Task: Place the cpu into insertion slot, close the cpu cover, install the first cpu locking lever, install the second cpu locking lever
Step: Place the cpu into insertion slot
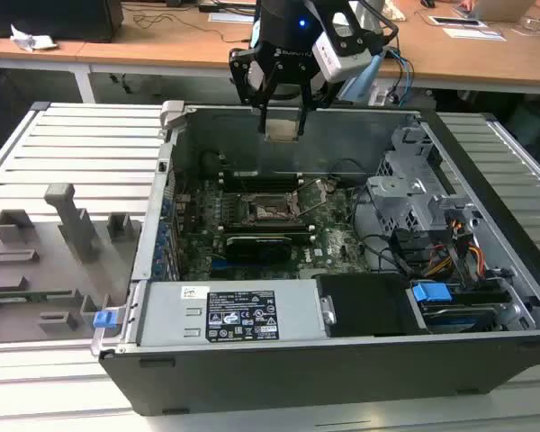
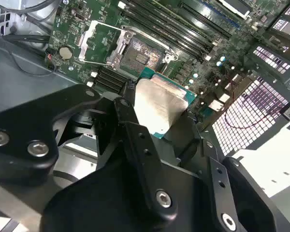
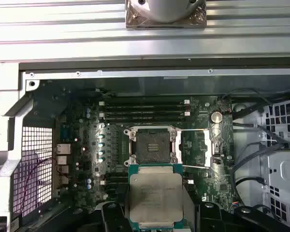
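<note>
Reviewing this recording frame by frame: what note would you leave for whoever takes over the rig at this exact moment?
Gripper: shut on the cpu, held in the air above the motherboard.
Insertion slot: bare, with the pin field exposed. The cpu cover is swung open beside it.
Done: the cpu is in the grasp, over the open socket area.
Left: seat the cpu, close the cover, and install both locking levers.
</note>
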